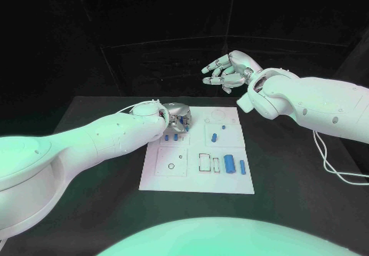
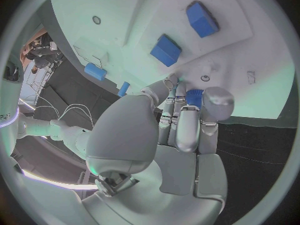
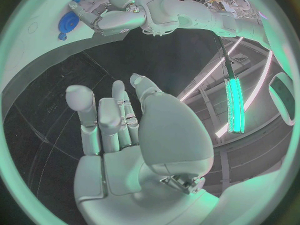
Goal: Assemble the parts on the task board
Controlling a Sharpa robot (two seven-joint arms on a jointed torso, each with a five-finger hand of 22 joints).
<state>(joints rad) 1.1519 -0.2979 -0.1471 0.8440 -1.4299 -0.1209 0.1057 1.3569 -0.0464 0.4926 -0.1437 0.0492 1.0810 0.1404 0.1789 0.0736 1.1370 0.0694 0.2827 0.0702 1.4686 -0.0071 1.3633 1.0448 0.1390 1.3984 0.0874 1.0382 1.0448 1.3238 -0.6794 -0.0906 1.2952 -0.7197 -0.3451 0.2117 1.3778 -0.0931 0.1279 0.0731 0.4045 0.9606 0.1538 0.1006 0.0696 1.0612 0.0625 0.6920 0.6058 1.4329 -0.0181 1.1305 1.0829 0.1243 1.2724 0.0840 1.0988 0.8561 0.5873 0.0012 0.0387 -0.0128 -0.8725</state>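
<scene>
Your left hand [image 2: 181, 120] pinches a blue part [image 2: 194, 98] in its fingertips, low over the board's [image 1: 196, 181] far end. Ease it straight down, squared to its slot. Your right hand [image 1: 227, 71] hangs open and empty, well above the bench [image 1: 292, 181].

A white task board [image 1: 196, 178] lies on a black desk [image 1: 292, 176], marked with thin dark outlines at lower centre of the frame. Small blue parts [image 1: 229, 162] dot it. Two white arms end in silver robot hands: left robot hand [image 1: 177, 116], right robot hand [image 1: 227, 72]. One fingertip-level piece [image 2: 194, 97] appears blue.
</scene>
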